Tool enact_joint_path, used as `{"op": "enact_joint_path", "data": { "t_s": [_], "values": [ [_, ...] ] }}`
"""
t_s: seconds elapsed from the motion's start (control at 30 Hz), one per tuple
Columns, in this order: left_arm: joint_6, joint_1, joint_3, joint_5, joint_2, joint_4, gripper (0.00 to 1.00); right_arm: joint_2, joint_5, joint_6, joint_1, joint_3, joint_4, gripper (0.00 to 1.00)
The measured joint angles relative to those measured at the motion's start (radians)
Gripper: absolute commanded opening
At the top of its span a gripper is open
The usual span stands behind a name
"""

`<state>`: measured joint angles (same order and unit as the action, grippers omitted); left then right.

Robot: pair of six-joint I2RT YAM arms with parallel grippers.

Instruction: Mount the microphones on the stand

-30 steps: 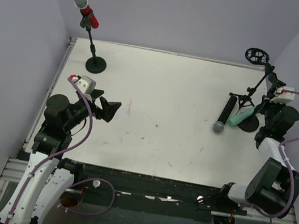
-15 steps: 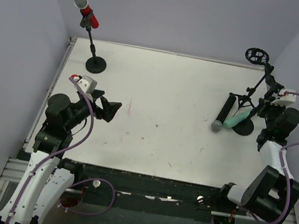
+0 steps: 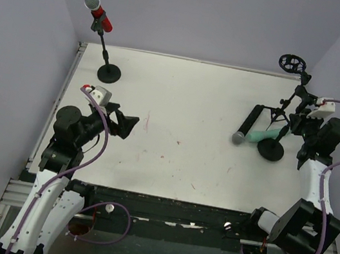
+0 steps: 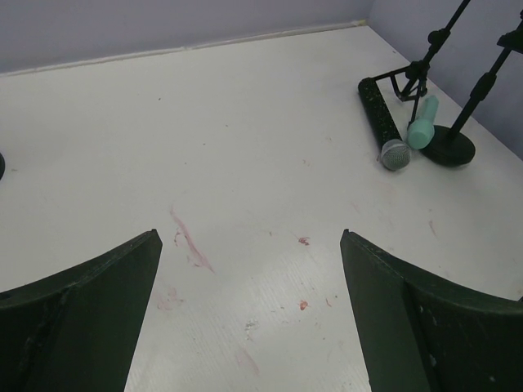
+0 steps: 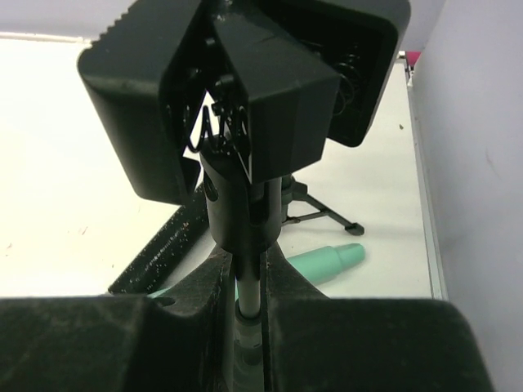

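The right gripper (image 5: 248, 282) is clamped on the pole of the round-base stand (image 3: 270, 150), just under its black clip (image 5: 270, 73); whether the base rests on the table (image 3: 193, 105) cannot be told. The black microphone (image 3: 247, 125) and mint-green microphone (image 3: 265, 136) lie side by side near that base, beside a tripod stand (image 3: 270, 111). The red microphone (image 3: 98, 12) sits in the far-left stand (image 3: 108, 73). The left gripper (image 4: 249, 245) hangs wide, holding nothing.
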<state>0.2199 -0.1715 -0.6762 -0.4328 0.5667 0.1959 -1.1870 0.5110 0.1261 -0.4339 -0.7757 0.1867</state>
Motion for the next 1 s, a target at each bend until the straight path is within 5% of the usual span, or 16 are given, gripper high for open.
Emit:
{"op": "enact_joint_path", "data": {
  "t_s": [1.0],
  "values": [
    [-0.011,0.0,0.008,-0.007,0.023,-0.016,0.98,0.089,0.136,0.114,0.0,-0.063,-0.332,0.0]
  ]
}}
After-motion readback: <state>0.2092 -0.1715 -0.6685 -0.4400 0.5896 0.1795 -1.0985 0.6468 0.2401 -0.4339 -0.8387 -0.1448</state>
